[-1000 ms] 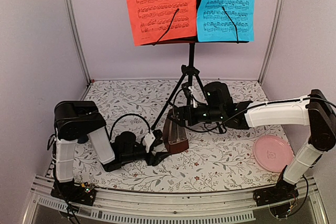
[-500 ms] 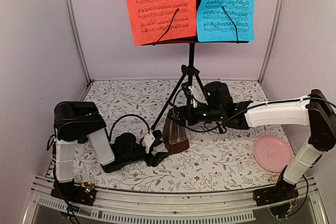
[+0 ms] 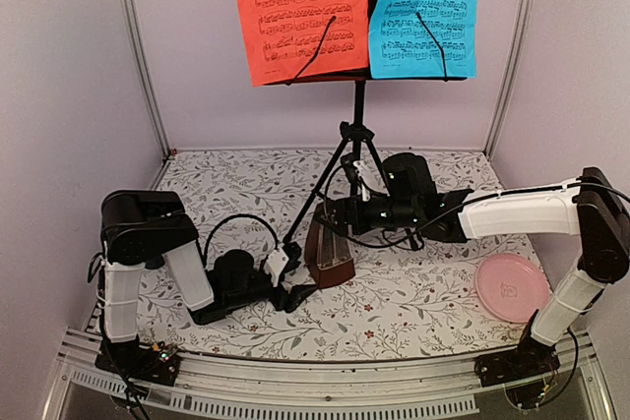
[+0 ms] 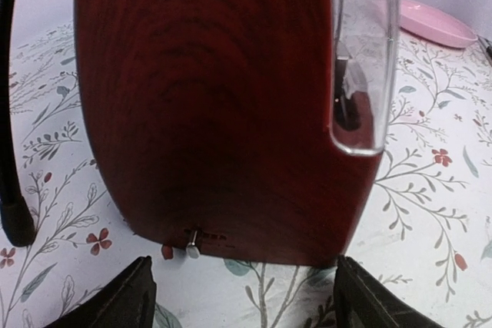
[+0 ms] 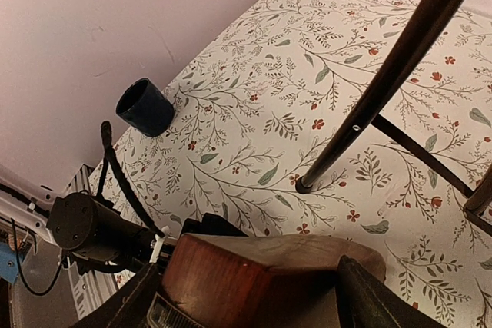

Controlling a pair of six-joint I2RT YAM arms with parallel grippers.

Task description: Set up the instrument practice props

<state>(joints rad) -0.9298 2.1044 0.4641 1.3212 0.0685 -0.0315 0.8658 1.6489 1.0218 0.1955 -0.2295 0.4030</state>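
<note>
On the worktop (image 3: 413, 302), left claw (image 4: 242, 301) spreads wider, clear of the small brown wooden pyramid metronome (image 4: 215, 97), seemingly placed; right claw (image 5: 254, 301) straddles it, grip unclear.

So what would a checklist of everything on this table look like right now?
Surface: table covered in a flowered cloth; no spills seen.
Job's things: music stand upright at the back, holding a red sheet and a blue sheet; metronome standing by its legs.
Clutter: pink plate near the right arm; dark blue mug by a wall.
Hands: left hand open, fingers low on either side of the metronome's base; right hand straddles its top, grip unclear.
Cables: black cable looping over the left arm.
Surroundings: pale walls, metal posts.
</note>
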